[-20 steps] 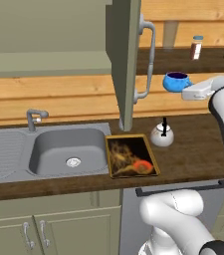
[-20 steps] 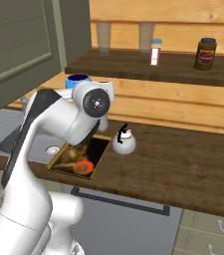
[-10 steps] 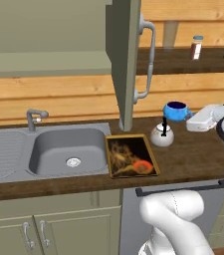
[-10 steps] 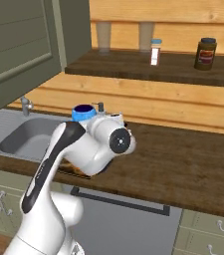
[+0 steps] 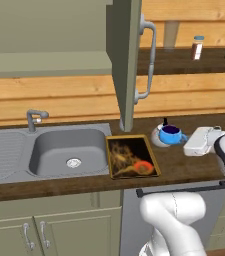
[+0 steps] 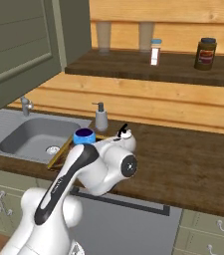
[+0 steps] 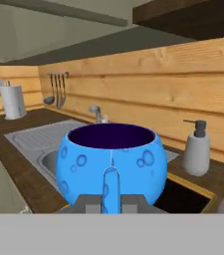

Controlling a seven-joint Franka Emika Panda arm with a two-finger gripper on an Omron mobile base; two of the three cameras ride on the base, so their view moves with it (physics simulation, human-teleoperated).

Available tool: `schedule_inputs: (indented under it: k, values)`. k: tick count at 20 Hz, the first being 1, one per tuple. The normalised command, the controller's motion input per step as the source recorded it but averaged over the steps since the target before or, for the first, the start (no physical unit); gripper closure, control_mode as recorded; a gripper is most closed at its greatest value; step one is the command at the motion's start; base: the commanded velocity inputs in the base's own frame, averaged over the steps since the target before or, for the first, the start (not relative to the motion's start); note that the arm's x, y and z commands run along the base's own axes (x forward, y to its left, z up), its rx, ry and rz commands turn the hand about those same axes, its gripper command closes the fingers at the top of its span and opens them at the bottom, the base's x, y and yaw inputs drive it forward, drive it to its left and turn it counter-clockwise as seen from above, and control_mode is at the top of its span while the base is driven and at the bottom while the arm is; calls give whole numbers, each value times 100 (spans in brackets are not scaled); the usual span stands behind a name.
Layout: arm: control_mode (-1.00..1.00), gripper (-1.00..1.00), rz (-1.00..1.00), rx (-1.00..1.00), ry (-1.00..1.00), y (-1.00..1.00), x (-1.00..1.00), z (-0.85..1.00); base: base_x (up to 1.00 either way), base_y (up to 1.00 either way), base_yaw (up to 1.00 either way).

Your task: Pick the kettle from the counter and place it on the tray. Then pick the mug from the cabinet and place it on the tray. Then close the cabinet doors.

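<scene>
The tray (image 5: 132,158) lies on the counter (image 5: 194,165) below and left of the pincer (image 7: 111,201), holding nothing but its own pattern. The kettle (image 5: 159,135) stands on the counter just behind the mug (image 5: 171,135). The pincer is clamped on the handle of the mug, bright blue, bubble-marked, upright, dark inside.

Even, bright rendered light; soft shadows (slightly blurry, low resolution); no glare.
</scene>
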Motion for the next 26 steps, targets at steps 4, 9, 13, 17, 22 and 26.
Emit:
schedule_inputs:
  k: [4, 9, 13, 17, 22, 26]
  values:
    - [-100, 100, 27, 0, 0, 31, 26, -54, 0, 0, 0]
    - [-100, 100, 27, 0, 2, 7, 29, -44, 0, 0, 0]
    - [-100, 100, 23, -1, 0, -26, 22, -47, 0, 0, 0]
    - [-100, 100, 18, -6, 8, -6, 20, -49, 0, 0, 0]
    - [-100, 100, 12, -2, 10, 0, 40, -47, 0, 0, 0]
    - [-100, 100, 4, 0, 1, 0, 50, -45, 0, 0, 0]
